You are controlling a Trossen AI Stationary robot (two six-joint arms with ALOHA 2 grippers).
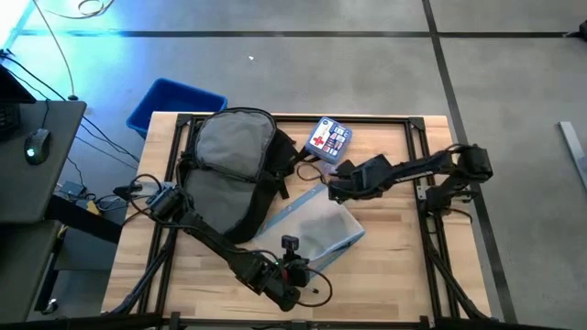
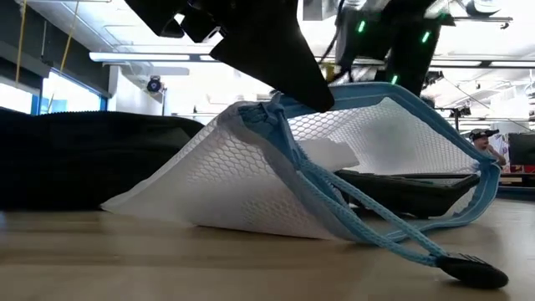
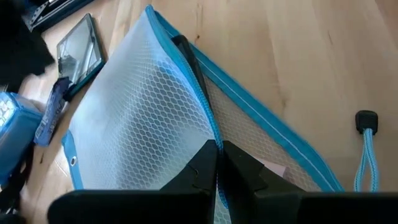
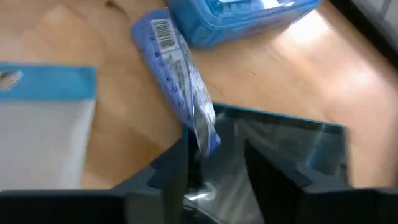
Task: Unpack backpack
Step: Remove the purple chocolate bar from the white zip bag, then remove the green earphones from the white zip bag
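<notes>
The black backpack [image 1: 234, 165] with grey lining lies on the table's far left part, and no gripper touches it. A clear mesh pouch [image 1: 316, 229] with blue trim sits at the table's middle. My left gripper [image 1: 295, 257] is shut on its near edge. My right gripper [image 1: 332, 188] is open, low over a blue packet [image 4: 177, 74] and a dark tablet [image 4: 286, 140] beyond the pouch's far corner. The packet's foil end [image 4: 204, 130] lies between the fingers, close to one finger [image 4: 177, 165]. My left gripper pinches the pouch's blue zipper edge [image 3: 210, 124] between its two fingers, coming from the table's near side and slanting down. The edge [image 2: 267, 113] is raised into a ridge, the pouch's bottom rests on the table, and its blue cord [image 2: 393, 230] hangs slack. My right gripper: I cannot tell whether a finger touches the packet's end.
A blue first-aid box [image 1: 330, 137] stands at the far middle of the table. The cord's black tip [image 2: 472, 269] lies on the near table. A blue bin [image 1: 174, 103] is beyond the far left corner. Bare wood lies to the near right.
</notes>
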